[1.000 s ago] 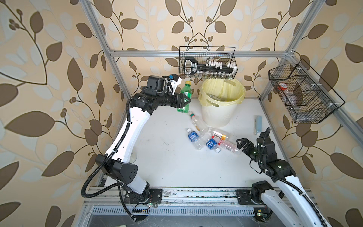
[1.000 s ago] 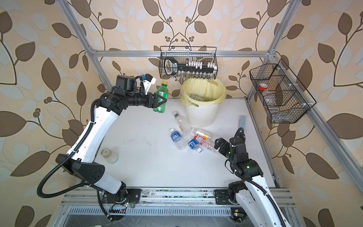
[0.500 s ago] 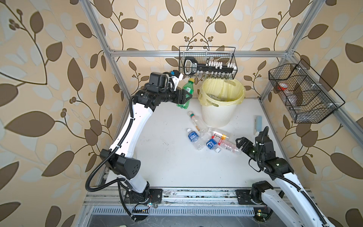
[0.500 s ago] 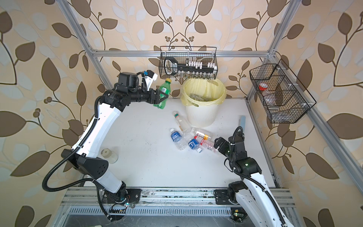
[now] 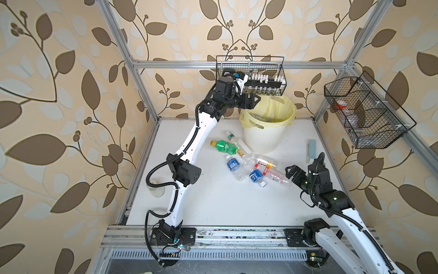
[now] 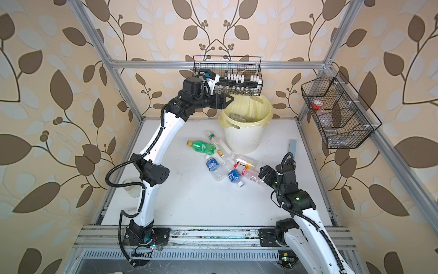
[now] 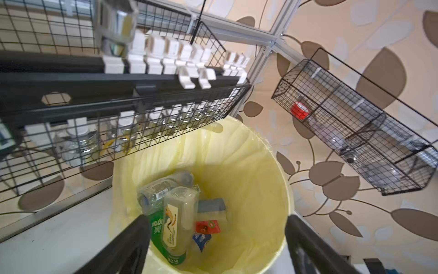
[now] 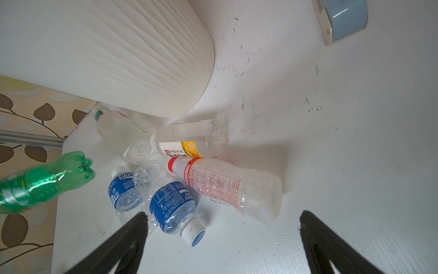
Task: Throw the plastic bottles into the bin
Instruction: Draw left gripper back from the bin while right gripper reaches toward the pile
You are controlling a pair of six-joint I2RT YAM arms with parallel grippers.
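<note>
Bottles (image 5: 256, 176) lay on the worktop (image 5: 213, 201) beside the bin (image 5: 260, 140), a green bottle (image 5: 224, 146) in mid-air near them, and the left jaws, apart and empty above its rim, would likely do better letting go squarely over the opening, the right jaws likewise apart.

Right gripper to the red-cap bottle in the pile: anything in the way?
Nothing visible. The right gripper is open, with only bare table between its fingers and the red-cap bottle. A blue-label bottle lies close beside that bottle, near one finger.
</note>
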